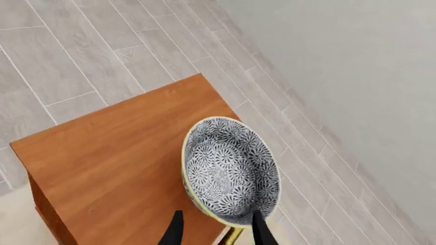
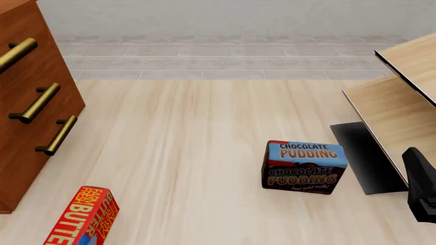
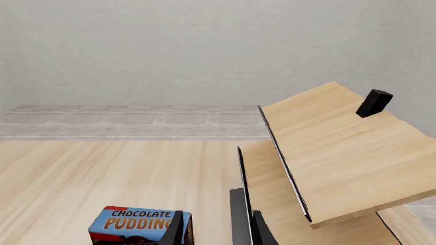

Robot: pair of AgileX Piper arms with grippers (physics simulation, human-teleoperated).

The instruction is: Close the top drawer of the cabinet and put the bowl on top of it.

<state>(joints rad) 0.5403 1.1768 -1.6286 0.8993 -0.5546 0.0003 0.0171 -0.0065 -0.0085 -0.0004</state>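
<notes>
The bowl, grey-and-white floral with a pale yellowish rim, is tilted over the far corner of the cabinet top. My left gripper is open near its near rim, not gripping it. In the front view the cabinet stands at the left, and its top drawer lies flush with the two drawers below. The bowl and left gripper are out of that view. My right gripper hovers open and empty at the right, beside the pudding box.
A chocolate pudding box stands right of centre. A butter box lies near the front left. The pale wood shelf unit fills the right side. Grey floor tiles and a wall lie beyond the cabinet.
</notes>
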